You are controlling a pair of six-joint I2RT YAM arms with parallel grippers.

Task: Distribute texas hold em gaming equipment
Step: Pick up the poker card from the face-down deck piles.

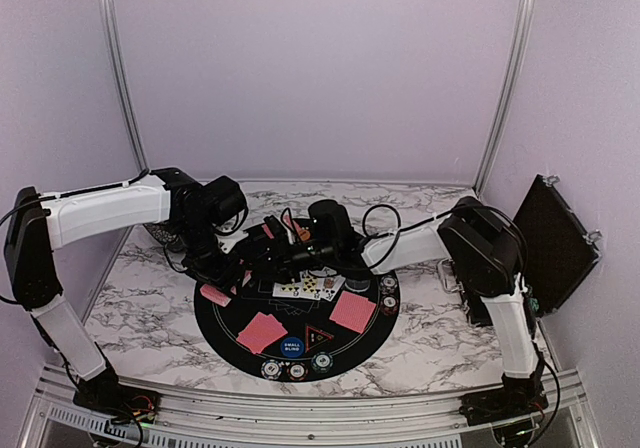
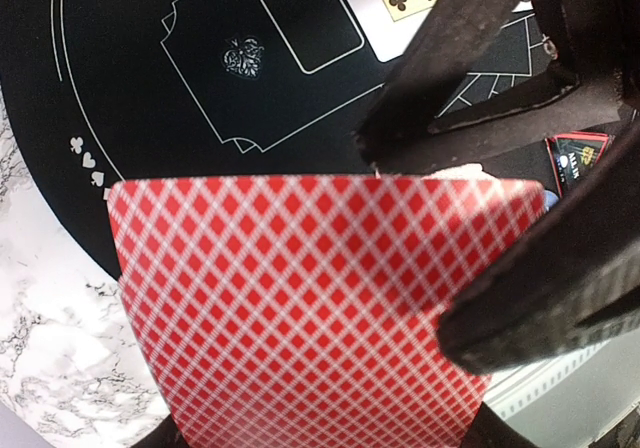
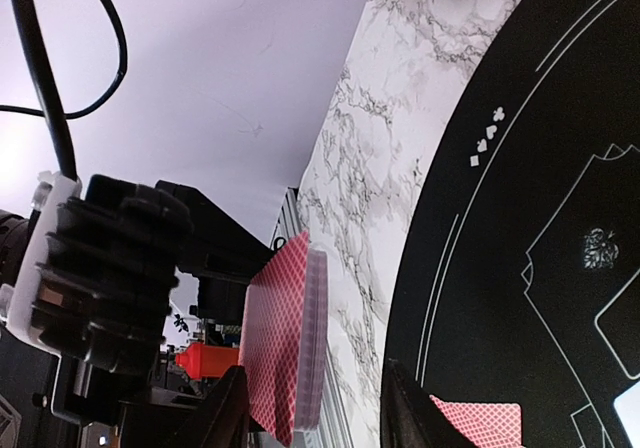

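the left gripper (image 1: pixel 256 243) is clamped on a deck of red diamond-backed playing cards (image 2: pixel 300 308), held over the round black felt mat (image 2: pixel 150 88) beneath it. the right gripper (image 3: pixel 312 370) has its fingers parted, straddling the deck's free edge, not yet pinching. best to close on the outermost card only and slide it off sideways, with the left hold firm so the rest don't fan.

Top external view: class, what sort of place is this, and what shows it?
Probably a robot lab test booth: plain lilac wall panels in aluminium framing posts, two white-and-black robot arms bolted along a marble-patterned tabletop, and a round black poker mat.
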